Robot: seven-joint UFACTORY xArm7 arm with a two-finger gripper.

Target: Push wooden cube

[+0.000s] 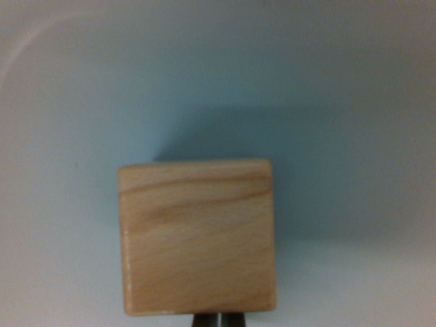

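Wooden cube [197,236] hides most of the end effector [219,320]; its tips look pressed together.

Bare surface [354,82] all around wooden cube [197,235].

Wooden cube [197,237] light tan, darker brown grain streaks.

A plain, pale blue-grey bench [340,82] is seen filling the whole wrist view. A soft shadow [286,136] is cast across its middle and right. A faint pale arc [30,37] is seen up and left of that shadow.
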